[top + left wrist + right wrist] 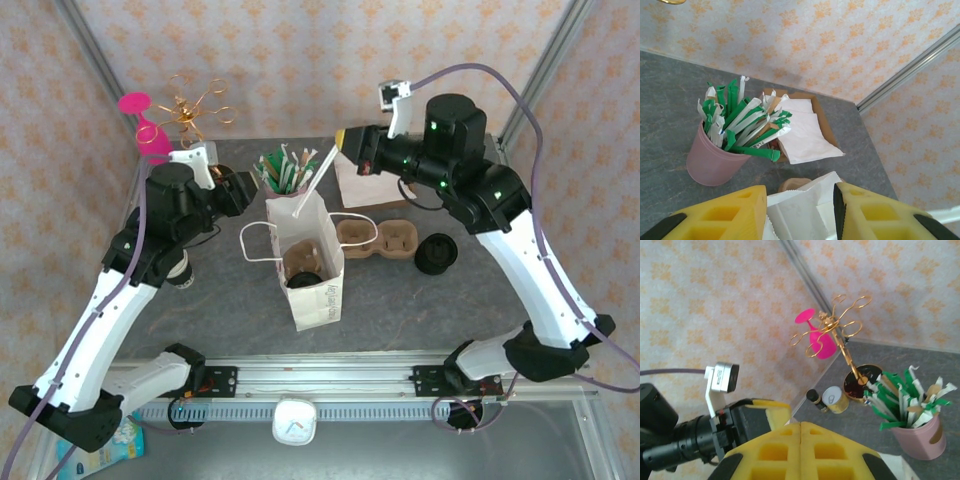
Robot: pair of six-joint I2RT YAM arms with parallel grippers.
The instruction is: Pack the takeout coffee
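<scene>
A white paper bag [318,290] stands open mid-table. In its mouth sits the takeout coffee [304,276], showing a black lid and a bit of tan wall, the rest hidden. A white straw [315,182] hangs from my right gripper over the bag's mouth. My left gripper [800,210] is part open just off the bag's top edge [800,212], with nothing between its yellow fingers [735,215]. In the top view it [243,190] is at the bag's back left corner. My right gripper [800,426] is shut on the straw's upper end, raised behind the bag.
A brown two-hole carrier [378,238] lies right of the bag, with a black round lid [437,253] beyond it. Behind are a pink cup of wrapped straws [715,157], napkins in a cardboard tray [807,135], a can [835,399], a small bottle [815,397] and a gold wire stand [832,322].
</scene>
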